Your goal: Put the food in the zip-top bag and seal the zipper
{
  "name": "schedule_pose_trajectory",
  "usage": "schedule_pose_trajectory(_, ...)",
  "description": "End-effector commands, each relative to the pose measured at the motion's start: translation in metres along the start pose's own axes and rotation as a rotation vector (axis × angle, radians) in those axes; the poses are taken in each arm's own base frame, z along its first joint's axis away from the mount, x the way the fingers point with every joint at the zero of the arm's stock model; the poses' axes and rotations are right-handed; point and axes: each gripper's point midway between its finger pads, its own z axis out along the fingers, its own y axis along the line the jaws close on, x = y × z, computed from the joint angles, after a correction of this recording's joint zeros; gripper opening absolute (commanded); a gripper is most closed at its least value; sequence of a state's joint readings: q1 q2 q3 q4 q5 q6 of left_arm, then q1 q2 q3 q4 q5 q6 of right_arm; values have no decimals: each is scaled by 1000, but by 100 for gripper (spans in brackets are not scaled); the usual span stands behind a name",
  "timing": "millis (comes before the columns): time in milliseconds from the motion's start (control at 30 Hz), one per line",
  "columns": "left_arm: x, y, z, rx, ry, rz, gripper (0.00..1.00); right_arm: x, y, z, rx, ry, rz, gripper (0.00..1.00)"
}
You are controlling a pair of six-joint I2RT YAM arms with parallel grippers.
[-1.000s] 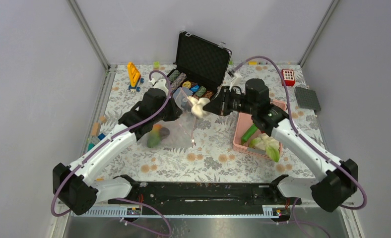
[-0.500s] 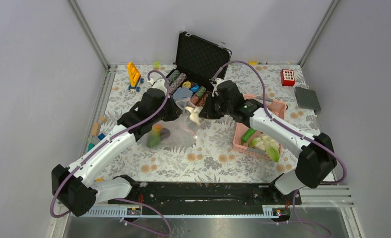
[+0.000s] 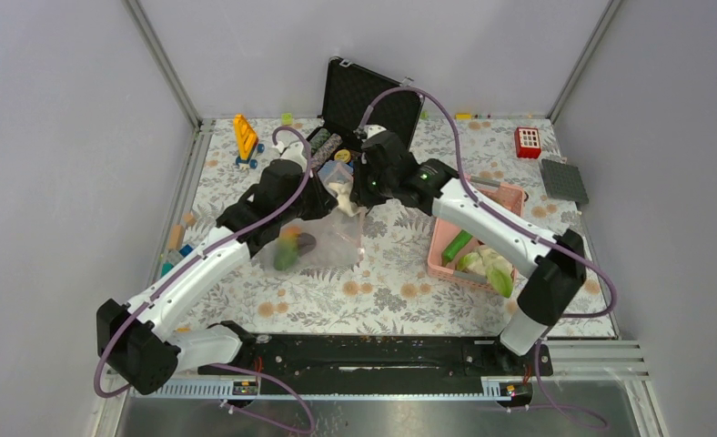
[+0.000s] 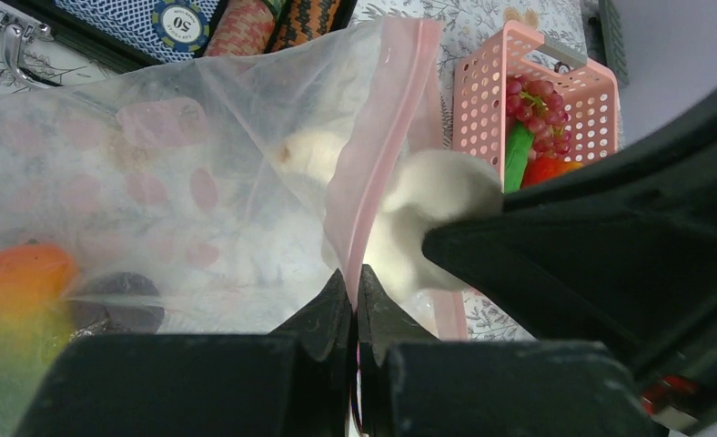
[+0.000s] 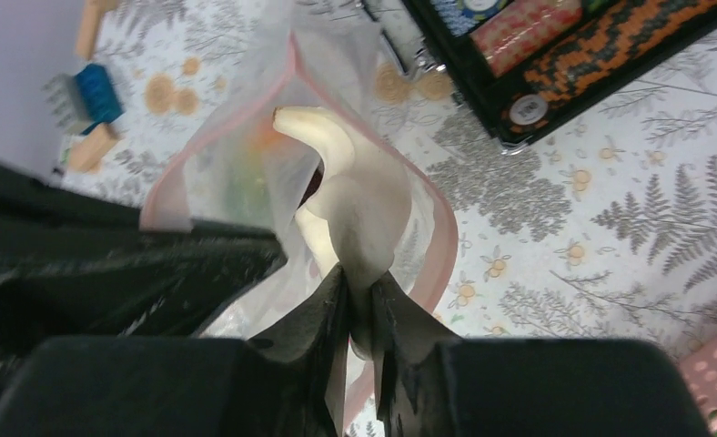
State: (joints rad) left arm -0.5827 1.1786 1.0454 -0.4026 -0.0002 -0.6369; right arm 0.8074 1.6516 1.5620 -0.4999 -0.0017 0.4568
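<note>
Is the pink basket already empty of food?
No, the pink basket holds grapes, a green vegetable and a red fruit.

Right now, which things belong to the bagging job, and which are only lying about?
Job: zip-top bag, pale banana bunch, mango, green vegetable, grapes, pink basket holding them.
Lying about: poker chip case, yellow toy, red block, grey plate.

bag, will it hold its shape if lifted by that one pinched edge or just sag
Probably sags: the bag creases and its rim curves loosely away from where the left fingers pinch it. Likely light itself, though the mango inside would drag the bottom down. The film looks glossy, so a thin pinch might slip.
</note>
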Motion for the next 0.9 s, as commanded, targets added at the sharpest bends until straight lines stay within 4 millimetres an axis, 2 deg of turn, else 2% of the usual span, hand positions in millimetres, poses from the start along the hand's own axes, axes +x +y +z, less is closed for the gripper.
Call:
schedule_pose_trajectory(0,-33,-32,-8,111,-85,-8,0,-12,-25,0,230,-11,-10,19)
schedule_pose_trajectory(67,-36,-32,-8,109,-92,-8,0,-15,-24,1,255,-10,-25,22)
schedule_pose_trajectory(200,-39,-32,-9,102,-105,-10,0,-17,-4,3,181,-4,-62,27)
schedule_pose_trajectory(333,-43,-31,-10,88,-119,-14,0,-6,14,4,69,52,-104,31)
schedule_pose_trajectory(400,-47,-29,-10,72,-137,-21,0,2,29,3,-23,84,-114,37)
schedule_pose_trajectory(467,-47,-28,-9,65,-140,-24,0,7,37,-4,-84,95,-122,50)
schedule_pose_trajectory(567,-47,-25,-10,57,-144,-27,0,6,33,-12,-80,72,-134,69)
schedule_pose_trajectory(733,-49,-19,-13,32,-164,-16,0,-8,27,-30,-55,-8,-174,78)
schedule_pose_trajectory(800,-49,-16,-15,21,-172,-12,0,-16,26,-41,-56,-47,-181,84)
schedule_pose_trajectory(867,-48,-15,-15,23,-175,-8,0,-23,17,-51,-27,-87,-187,98)
